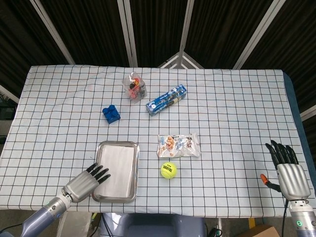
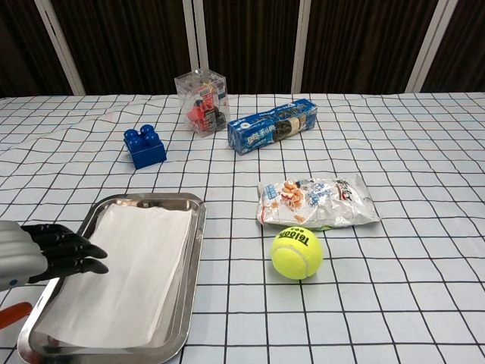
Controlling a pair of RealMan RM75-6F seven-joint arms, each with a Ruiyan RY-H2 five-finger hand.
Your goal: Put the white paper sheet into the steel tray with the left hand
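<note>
The white paper sheet [image 1: 117, 168] [image 2: 125, 269] lies flat inside the steel tray [image 1: 117, 144] [image 2: 194, 220] near the table's front edge, left of centre. My left hand [image 1: 86, 183] [image 2: 38, 254] hovers at the tray's near left corner, fingers stretched out and apart, their dark tips over the tray's left rim and the paper's edge. It holds nothing. My right hand [image 1: 288, 173] stands at the table's far right front corner, fingers straight and spread, empty; the chest view does not show it.
A tennis ball [image 1: 168, 170] [image 2: 297, 253] and a snack packet [image 1: 178, 145] [image 2: 317, 202] lie right of the tray. Further back are a blue toy brick [image 1: 111, 114] [image 2: 145, 146], a clear box [image 1: 135, 86] [image 2: 201, 101] and a blue biscuit pack [image 1: 166, 99] [image 2: 272, 125].
</note>
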